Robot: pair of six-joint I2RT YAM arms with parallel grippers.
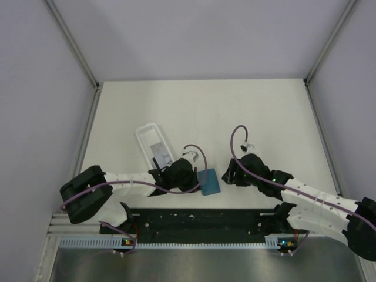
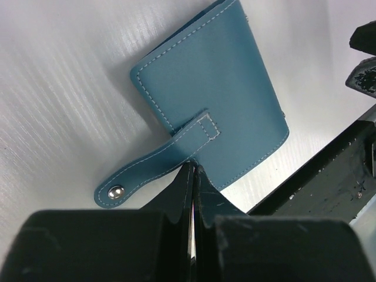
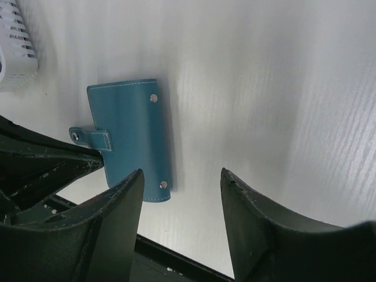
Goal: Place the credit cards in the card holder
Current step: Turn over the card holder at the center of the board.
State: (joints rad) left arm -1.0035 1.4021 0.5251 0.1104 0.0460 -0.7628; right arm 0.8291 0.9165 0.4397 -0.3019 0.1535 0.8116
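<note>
Left arm (image 1: pixel 126 181), stretched low and rightward from its base, left gripper (image 1: pixel 198 178) with fingers (image 2: pixel 179 202) pressed flat together; right arm (image 1: pixel 308 197), stretched low and leftward, right gripper (image 1: pixel 228 172) with jaws wide apart, near the left gripper, not touching.

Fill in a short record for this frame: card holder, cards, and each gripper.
card holder: folded, lying flat on the table
strap: unsnapped, sticking out past the holder's edge
credit cards: in the white tray
left gripper: shut, tips at the strap
right gripper: open, empty, beside the holder
</note>
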